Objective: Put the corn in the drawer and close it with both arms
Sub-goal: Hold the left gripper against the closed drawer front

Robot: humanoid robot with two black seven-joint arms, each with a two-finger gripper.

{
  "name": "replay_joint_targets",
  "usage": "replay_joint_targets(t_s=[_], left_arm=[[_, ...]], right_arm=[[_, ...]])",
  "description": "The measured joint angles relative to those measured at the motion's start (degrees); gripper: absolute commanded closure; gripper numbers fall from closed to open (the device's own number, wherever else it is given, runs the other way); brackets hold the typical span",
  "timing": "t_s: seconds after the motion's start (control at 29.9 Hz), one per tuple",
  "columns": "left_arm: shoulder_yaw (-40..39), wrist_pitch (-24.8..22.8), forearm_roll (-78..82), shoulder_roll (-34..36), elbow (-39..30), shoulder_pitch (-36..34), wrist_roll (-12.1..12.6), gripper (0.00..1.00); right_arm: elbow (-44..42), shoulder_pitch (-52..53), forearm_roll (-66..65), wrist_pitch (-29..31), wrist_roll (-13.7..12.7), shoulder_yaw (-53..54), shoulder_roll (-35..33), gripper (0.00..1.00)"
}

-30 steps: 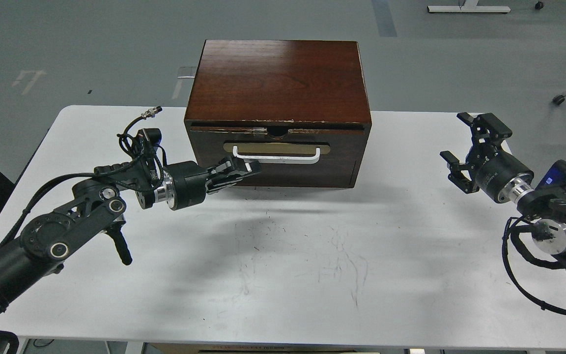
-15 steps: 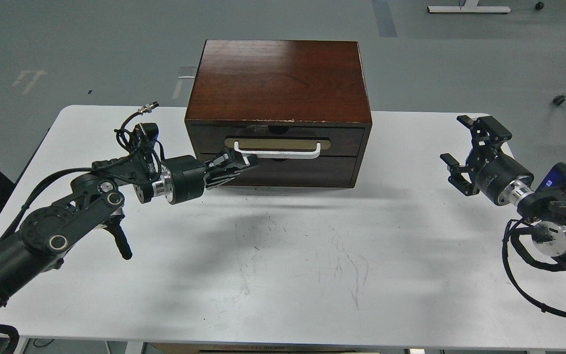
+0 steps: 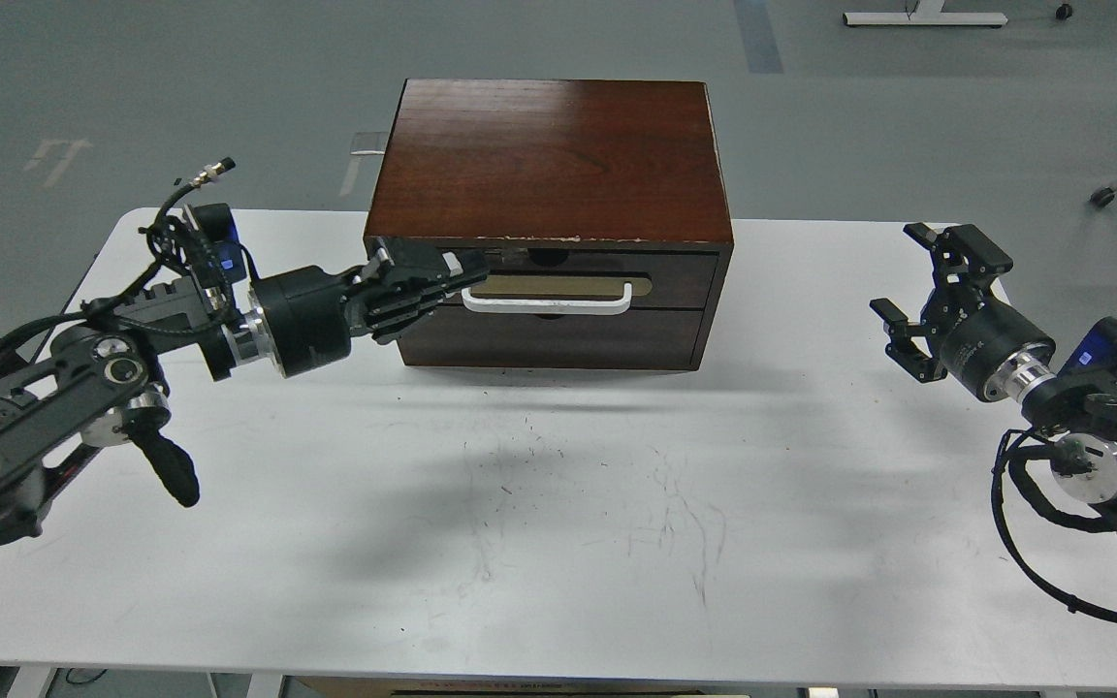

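On top of the white table (image 3: 558, 543), at its far middle, sits the dark reddish wood cabinet (image 3: 549, 155), glossy top w/ chipped front edge. Drawer (image 3: 685, 267) looks pushed in flush, its white bar handle (image 3: 549, 299) across a brass-coloured recess; plain panel (image 3: 558, 339) below. Corn isn't visible anywhere, so presumably inside already, can't confirm. Left gripper (image 3: 423, 281) is up against the drawer front at the left end of the handle, fingers bunched & dark, so can't tell if they're apart or together, but not clamped on the bar. Right gripper (image 3: 917, 296) hangs well apart over the table's right side, fingers spread wide, holding nothing. Handling guess: drawer is stiff, rigid wood, prob slides easy but cabinet could scoot on the smooth table if shoved hard; best contact is the flat front or the bar, thin & smooth, maybe slippery. Task looks nearly done.
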Motion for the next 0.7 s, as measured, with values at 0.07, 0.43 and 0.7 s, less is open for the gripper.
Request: replay_joint_targets(t_s=[0.07,0.43,0.7], left_arm=[[-0.6,0.0,-6.2,2.0,-0.6,0.0,-0.7,0.01],[-5.0,0.0,-23.5,5.5,3.5,8.5,-5.7,0.01],[-12.5,0.0,-23.7,1.2,8.4,17.1,-5.6,0.01]], right_arm=[[0.0,0.0,0.0,-0.1,0.0,0.1,0.1,0.02],[-0.4,-0.1,0.0,-1.9,0.0,0.6,2.5,0.0],[-0.3,-0.2,0.1,-1.9,0.0,0.6,4.1,0.0]])
